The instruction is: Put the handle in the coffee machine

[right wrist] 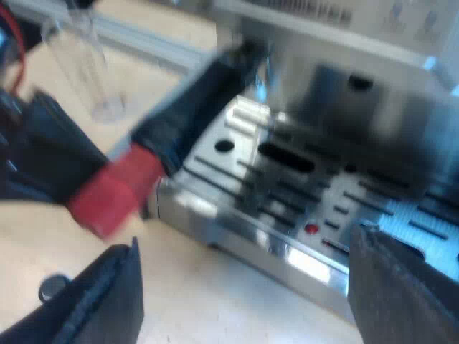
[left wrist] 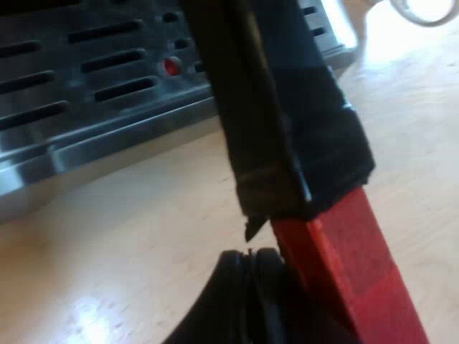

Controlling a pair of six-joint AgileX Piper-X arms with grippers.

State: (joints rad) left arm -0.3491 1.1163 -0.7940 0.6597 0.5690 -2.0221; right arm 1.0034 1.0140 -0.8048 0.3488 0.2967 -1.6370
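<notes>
The holder's dark handle (left wrist: 287, 107) runs close past my left gripper (left wrist: 247, 287), and its red end (left wrist: 344, 265) lies against the black fingers, which are shut beside it. From the right wrist view the handle (right wrist: 193, 100) slants up from the red end (right wrist: 107, 190) toward the espresso machine's front (right wrist: 344, 86), over the drip tray's corner. The left gripper (right wrist: 43, 150) sits at the red end. My right gripper (right wrist: 247, 247) hangs open before the drip tray (right wrist: 287, 186), with nothing between its fingers. The holder's metal head is hidden.
The slotted metal drip tray (left wrist: 86, 86) with a small red dot (left wrist: 171, 66) lies just beyond the handle, above a pale wooden tabletop (left wrist: 129, 244). A clear measuring glass (right wrist: 86, 68) stands on the table near the machine's corner. A pale round rim (left wrist: 430, 8) shows past the tray.
</notes>
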